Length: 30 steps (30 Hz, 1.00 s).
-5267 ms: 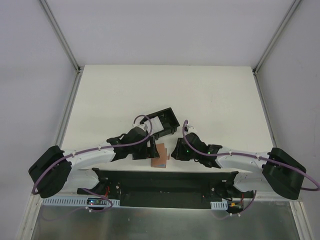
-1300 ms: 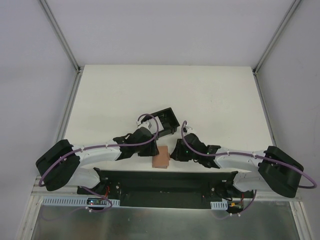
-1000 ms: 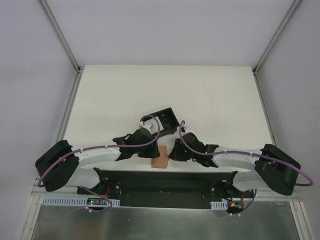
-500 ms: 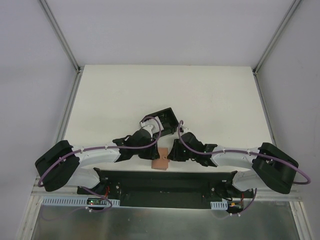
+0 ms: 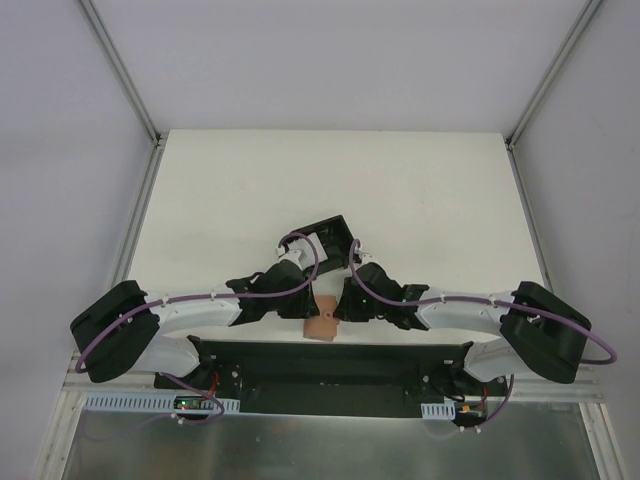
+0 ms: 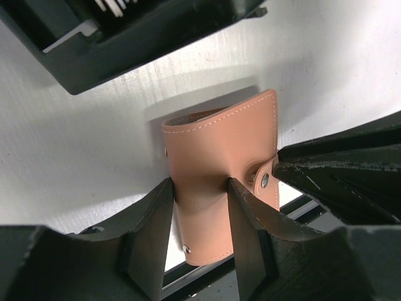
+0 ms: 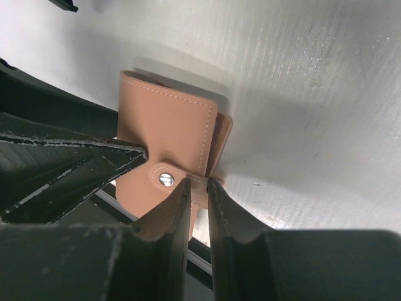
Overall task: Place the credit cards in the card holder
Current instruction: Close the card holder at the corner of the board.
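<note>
- The holder (image 6: 213, 157) lies folded on the counter (image 5: 400, 200) near its front edge, just short of the black box (image 6: 125, 50).
- The left claw (image 6: 199, 183) stands with jaws apart over the holder, one finger at its edge and the other across its face. Whether it grips, I cannot tell.
- The right claw (image 7: 199, 183) has its jaws nearly together, nipping the holder's strap (image 7: 164, 179) at the side.
</note>
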Tool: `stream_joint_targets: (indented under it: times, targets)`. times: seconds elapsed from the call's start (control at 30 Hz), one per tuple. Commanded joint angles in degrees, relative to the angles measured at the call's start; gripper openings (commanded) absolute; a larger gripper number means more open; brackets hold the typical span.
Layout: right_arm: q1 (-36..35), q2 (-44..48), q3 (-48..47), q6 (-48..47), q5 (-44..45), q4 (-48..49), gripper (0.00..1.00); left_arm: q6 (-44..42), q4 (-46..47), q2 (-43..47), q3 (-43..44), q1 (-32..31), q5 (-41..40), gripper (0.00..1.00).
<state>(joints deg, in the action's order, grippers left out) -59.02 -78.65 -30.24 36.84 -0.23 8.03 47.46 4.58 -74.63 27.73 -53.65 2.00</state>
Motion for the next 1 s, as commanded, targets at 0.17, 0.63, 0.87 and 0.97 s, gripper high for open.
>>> stream_joint_targets:
  times: [0.17,0.63,0.87,0.97]
  targets:
    - [-2.50,-1.68,-5.35,-0.89,1.88,-0.91,0.19,6.24,-5.11,-2.89,-3.03,-2.07,0.37,0.39]
    - [-5.04,-1.50,-8.78,-1.60,5.15,-5.66,0.20,9.13,-5.11,-2.10,-3.82,-2.07,-0.33,0.39]
    - [-5.31,-3.26,-9.40,-1.07,5.58,-7.24,0.20,11.86,-5.19,-1.39,-4.61,-2.07,-1.56,0.40]
    - [-4.96,0.41,-8.79,-2.56,8.48,-7.77,0.21,13.26,-5.28,-0.52,-5.57,-2.07,-1.65,0.42]
